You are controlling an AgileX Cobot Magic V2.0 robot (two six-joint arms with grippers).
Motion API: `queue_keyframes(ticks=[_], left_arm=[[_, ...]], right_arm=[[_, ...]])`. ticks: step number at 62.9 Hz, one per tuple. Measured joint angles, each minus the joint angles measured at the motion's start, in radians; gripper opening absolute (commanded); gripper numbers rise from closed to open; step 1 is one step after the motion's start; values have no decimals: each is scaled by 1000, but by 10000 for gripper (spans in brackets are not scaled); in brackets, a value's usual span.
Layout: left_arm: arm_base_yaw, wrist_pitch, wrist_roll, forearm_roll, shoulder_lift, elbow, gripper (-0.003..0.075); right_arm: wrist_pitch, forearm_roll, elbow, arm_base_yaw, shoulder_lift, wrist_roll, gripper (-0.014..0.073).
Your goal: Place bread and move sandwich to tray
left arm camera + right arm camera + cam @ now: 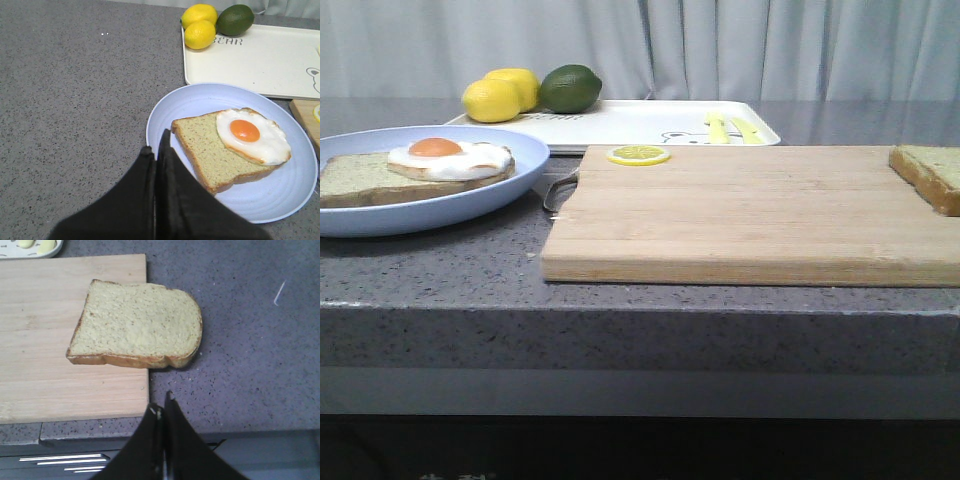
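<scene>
1. Lying half on the board, half overhanging onto the counter: bread, pale face up, brown crust toward the right wrist camera, showing at the right edge of the front view as bread
2. Hovering just short of that bread, above the counter's front edge: right gripper, dark fingers pressed together with barely a slit between, holding nothing
3. Resting on the plate, at the left of the front view: a second slice with the egg on top, yolk up, the egg covering one end of the slice and hanging slightly past its crust; no top slice on it, so an open-faced stack rather than a finished sandwich
4. Hanging over the plate's rim, close to a corner of that slice but not touching it: left gripper, fingers closed against each other, nothing between them
5. Sitting behind the plate and board, at the back of the counter: tray, white, with a bear print and yellow marks near its right end
6. Crowding the tray's left end: two lemons and a lime, touching one another, the lemons resting at the tray's edge
7. Lying flat on the board's back left corner, well apart from the bread: lemon slice
8. Appearing in neither case in the front view: both grippers
</scene>
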Motion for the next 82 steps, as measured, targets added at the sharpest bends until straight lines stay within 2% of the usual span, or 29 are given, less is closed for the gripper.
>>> queue_keyframes(ticks=[8, 14, 20, 26, 29, 34, 62, 82], left_arm=[[0, 0, 0, 0, 2, 0, -8], [0, 0, 0, 0, 2, 0, 73], [0, 0, 0, 0, 2, 0, 240], [0, 0, 0, 0, 2, 0, 389], [0, 0, 0, 0, 2, 0, 425], [0, 0, 0, 0, 2, 0, 429], [0, 0, 0, 0, 2, 0, 428], [0, 0, 0, 0, 2, 0, 428]], right_arm=[[13, 0, 0, 0, 2, 0, -61], [18, 0, 0, 0, 2, 0, 22], [21, 0, 0, 0, 2, 0, 186], [23, 0, 0, 0, 2, -2, 419], [23, 0, 0, 0, 2, -2, 493], [23, 0, 0, 0, 2, -2, 570], [53, 0, 0, 0, 14, -2, 573], [77, 0, -30, -15, 150, -2, 573]])
